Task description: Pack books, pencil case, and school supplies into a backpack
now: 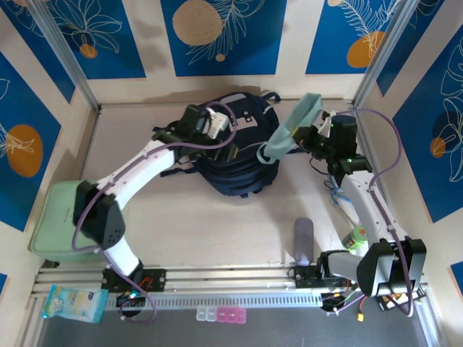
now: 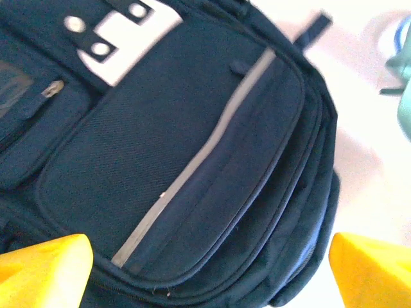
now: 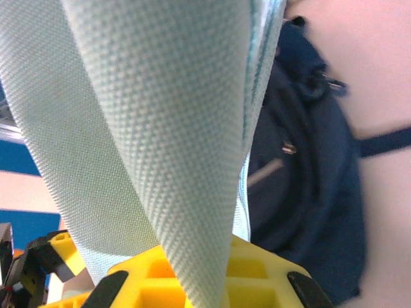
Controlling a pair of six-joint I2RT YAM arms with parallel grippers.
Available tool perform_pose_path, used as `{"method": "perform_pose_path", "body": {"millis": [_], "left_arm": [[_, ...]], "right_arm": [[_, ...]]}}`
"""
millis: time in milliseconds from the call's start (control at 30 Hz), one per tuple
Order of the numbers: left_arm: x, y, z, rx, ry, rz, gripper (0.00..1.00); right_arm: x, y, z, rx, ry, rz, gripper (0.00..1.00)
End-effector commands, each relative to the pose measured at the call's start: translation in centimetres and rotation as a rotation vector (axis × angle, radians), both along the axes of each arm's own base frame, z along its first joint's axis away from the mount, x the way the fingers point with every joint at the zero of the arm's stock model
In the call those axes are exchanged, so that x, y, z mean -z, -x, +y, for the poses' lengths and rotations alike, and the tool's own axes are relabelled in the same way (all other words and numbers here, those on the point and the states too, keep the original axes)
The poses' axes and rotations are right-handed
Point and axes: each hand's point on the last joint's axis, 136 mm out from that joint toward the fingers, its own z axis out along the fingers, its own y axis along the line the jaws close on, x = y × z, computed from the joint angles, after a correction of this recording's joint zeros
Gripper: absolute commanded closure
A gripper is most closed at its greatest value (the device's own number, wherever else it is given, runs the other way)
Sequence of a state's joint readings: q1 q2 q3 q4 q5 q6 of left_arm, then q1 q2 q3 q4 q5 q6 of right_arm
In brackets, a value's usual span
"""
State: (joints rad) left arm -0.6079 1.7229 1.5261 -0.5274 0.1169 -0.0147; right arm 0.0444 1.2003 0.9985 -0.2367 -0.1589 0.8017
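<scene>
1. The backpack (image 1: 239, 155) lies on the worktop (image 1: 210, 224) in the upper centre of the overhead frame, well apart from the arm bases along the bottom edge.

2. The left end effector (image 1: 219, 124) hangs over the upper left part of the backpack. In the left wrist view its yellow fingers (image 2: 45, 273) sit at the two lower corners of the frame, spread wide with nothing between them. Below them lies the navy front pocket, crossed diagonally by a pale grey stripe (image 2: 192, 173).

3. The right end effector (image 1: 304, 137) is just right of the backpack, upper right of centre in the overhead frame. It is clamped on a pale green fabric strip (image 1: 298, 119). In the right wrist view the woven strip rises from between the yellow fingers (image 3: 257, 273) across the left and centre of the frame, with the dark backpack behind it on the right. Whether the strip is attached to the backpack cannot be told.

4. The pencil case (image 1: 304, 242) lies flat on the worktop, lower right of centre, near the right arm base. It is well apart from the backpack and from both end effectors.

5. A pale green flat box (image 1: 58, 217) rests at the left edge, partly under the left arm.
</scene>
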Motion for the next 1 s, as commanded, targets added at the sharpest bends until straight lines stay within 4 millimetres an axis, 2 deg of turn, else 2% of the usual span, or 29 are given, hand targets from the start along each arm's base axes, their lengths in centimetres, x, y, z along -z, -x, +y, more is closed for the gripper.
{"method": "perform_pose_path", "body": {"millis": [0,167,400,567,767,967], "left_arm": [[1.8,0.8,-0.6,0.202,-0.250,-0.061,0.06],[4.5,0.9,-1.0,0.310,-0.463,-0.047,0.09],[8.0,-0.3,-1.6,0.331,-0.549,0.045,0.22],[8.7,-1.4,-2.1,0.323,-0.567,0.043,0.36],[9.3,-2.9,-1.6,0.234,-0.619,0.048,0.43],[9.9,-3.0,-1.7,0.224,-0.625,0.069,0.48]], "right_arm": [[1.8,1.4,-1.8,0.065,-0.030,0.100,0.97],[2.2,1.9,-2.9,0.104,-0.064,0.107,0.97],[2.0,1.9,-3.2,0.114,-0.080,0.103,0.96],[2.1,2.0,-3.2,0.115,-0.083,0.105,0.96],[1.9,2.3,-3.4,0.131,-0.087,0.069,0.96],[1.6,2.5,-3.6,0.138,-0.084,0.055,0.96]]}}
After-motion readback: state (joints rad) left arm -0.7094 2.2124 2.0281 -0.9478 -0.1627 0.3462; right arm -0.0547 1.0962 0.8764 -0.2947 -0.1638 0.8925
